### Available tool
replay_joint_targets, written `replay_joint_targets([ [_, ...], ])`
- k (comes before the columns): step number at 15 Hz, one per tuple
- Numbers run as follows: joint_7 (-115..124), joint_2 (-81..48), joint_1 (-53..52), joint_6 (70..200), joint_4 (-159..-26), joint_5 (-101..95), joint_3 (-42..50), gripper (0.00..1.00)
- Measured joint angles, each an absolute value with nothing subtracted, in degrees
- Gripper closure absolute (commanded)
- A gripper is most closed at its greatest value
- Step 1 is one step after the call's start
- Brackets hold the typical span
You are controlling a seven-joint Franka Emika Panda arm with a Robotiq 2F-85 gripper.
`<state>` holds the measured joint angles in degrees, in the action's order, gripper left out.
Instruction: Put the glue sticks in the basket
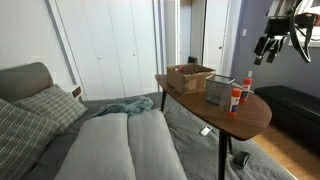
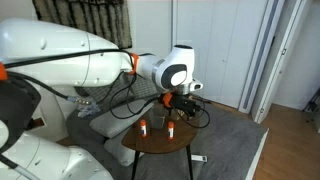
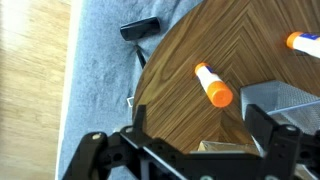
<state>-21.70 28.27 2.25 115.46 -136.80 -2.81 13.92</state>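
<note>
Two glue sticks, white tubes with orange caps, stand upright on the round wooden table (image 1: 255,115): one (image 1: 247,86) beside the grey mesh basket (image 1: 219,90), the other (image 1: 235,100) nearer the table's edge. In the wrist view, one glue stick (image 3: 213,85) is in the middle, the other (image 3: 303,43) is at the right edge, and the basket's corner (image 3: 285,100) is lower right. Both sticks also show in an exterior view (image 2: 143,127) (image 2: 170,130). My gripper (image 1: 266,52) (image 3: 200,135) is open and empty, well above the table and touching nothing.
A low brown open box (image 1: 188,76) stands on the table's far side, next to the basket. A grey sofa (image 1: 120,145) with cushions lies beside the table. A small black object (image 3: 140,28) lies on the grey carpet below the table's edge.
</note>
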Motion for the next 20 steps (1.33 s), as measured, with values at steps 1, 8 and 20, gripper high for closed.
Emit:
replay_joint_targets([
  [1,-21.7,28.3,2.2,115.5,-136.8,-2.8,13.9,0.00],
  [8,-26.0,28.6,1.0,113.6,-137.4,-2.1,13.3,0.00],
  [20,-37.8,38.5,-8.8,102.9,-143.7,1.4,8.5,0.00],
])
